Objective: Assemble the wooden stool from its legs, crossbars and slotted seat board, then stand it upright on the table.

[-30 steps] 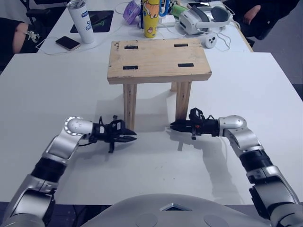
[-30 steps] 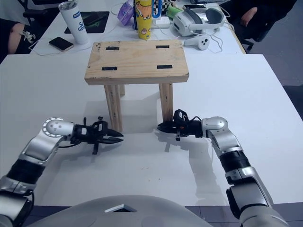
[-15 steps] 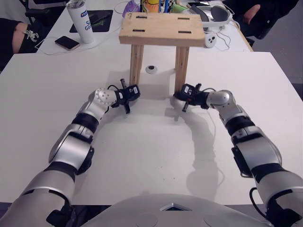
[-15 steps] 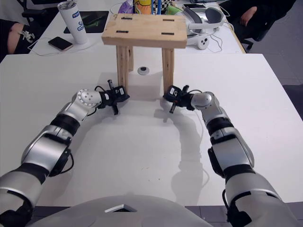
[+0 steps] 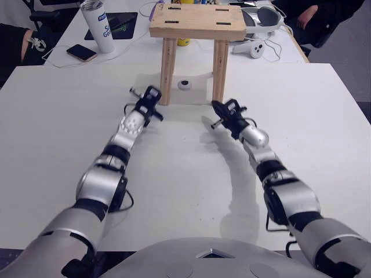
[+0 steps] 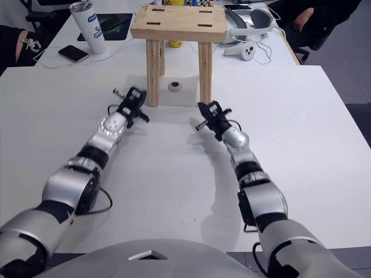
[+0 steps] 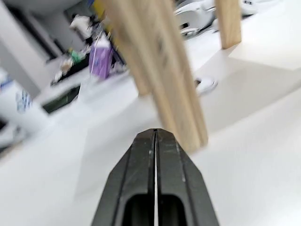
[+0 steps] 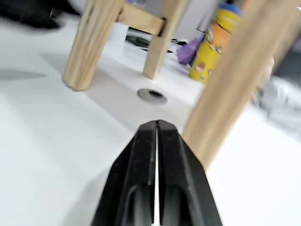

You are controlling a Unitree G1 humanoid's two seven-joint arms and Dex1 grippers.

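Observation:
The assembled wooden stool stands upright near the table's far edge, its slotted seat board (image 5: 197, 22) on top. My left gripper (image 5: 154, 94) is shut and empty, its tip just short of the foot of the left front leg (image 5: 168, 72); the same leg (image 7: 164, 80) rises right ahead of the tip (image 7: 155, 133). My right gripper (image 5: 218, 109) is also shut and empty, lying low beside the foot of the right front leg (image 5: 219, 69). In the right wrist view that leg (image 8: 230, 89) stands close beside the tip (image 8: 156, 123). Whether either tip touches wood I cannot tell.
A small round disc (image 5: 185, 85) lies on the table under the stool. Beyond the far edge stand a tumbler (image 5: 98, 26), a phone (image 5: 82, 52), a yellow cup (image 5: 184, 41), a headset (image 5: 264, 17) and a controller (image 5: 250, 47). Bare white table (image 5: 185, 174) stretches toward me.
The stool has slid from mid-table toward the far edge. Both arms stretched forward behind its front legs, grippers staying low. The round disc now shows beneath it.

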